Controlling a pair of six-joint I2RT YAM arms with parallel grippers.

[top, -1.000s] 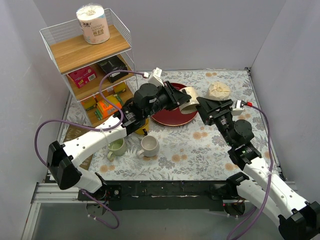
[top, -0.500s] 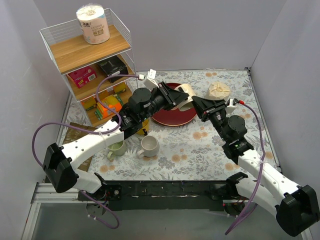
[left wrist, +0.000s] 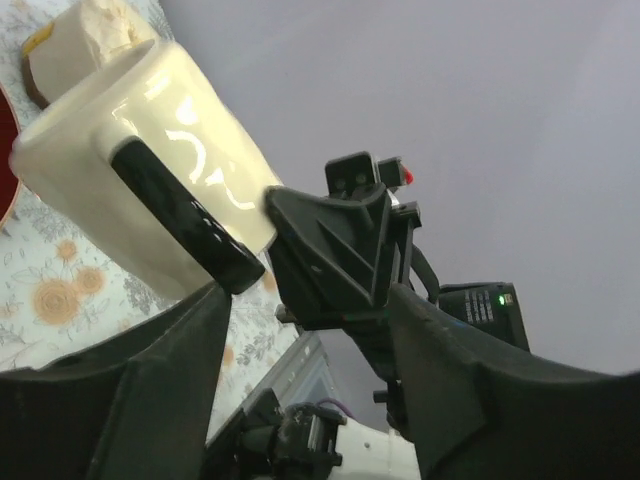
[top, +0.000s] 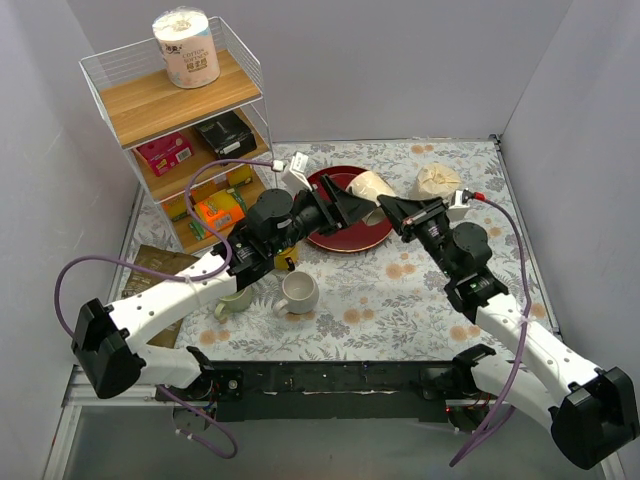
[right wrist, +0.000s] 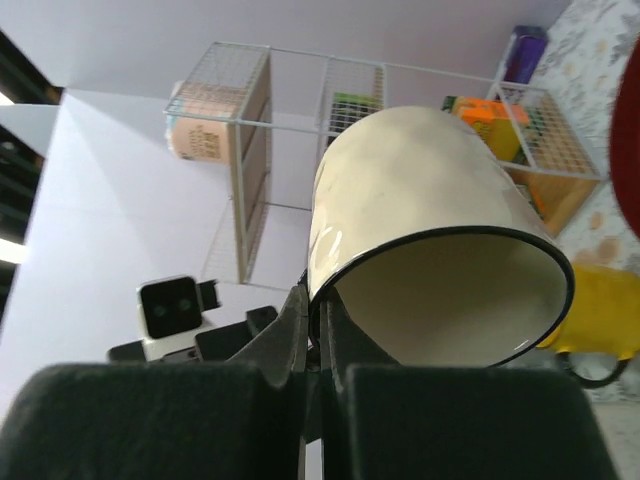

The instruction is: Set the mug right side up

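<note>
The cream mug (top: 368, 186) with a black rim hangs tilted in the air over the red plate (top: 350, 238), its mouth turned toward the right arm. My right gripper (top: 388, 208) is shut on the mug's rim, one finger inside and one outside, as the right wrist view shows (right wrist: 320, 330) under the mug (right wrist: 420, 190). My left gripper (top: 345, 207) stands open just left of the mug and holds nothing. In the left wrist view, the mug (left wrist: 150, 150) and its black handle (left wrist: 185, 215) lie beyond the spread fingers (left wrist: 170, 360).
A wire shelf (top: 175, 110) with a paper roll (top: 187, 47) and boxes stands at the back left. A white cup (top: 298, 292), a green cup (top: 235, 295) and a yellow mug (top: 285, 262) sit near the left arm. A crumpled beige lump (top: 438, 180) lies at the back right.
The right gripper has closed on the mug's rim. The left gripper has let go of the mug, opened, and drawn back a little to the left.
</note>
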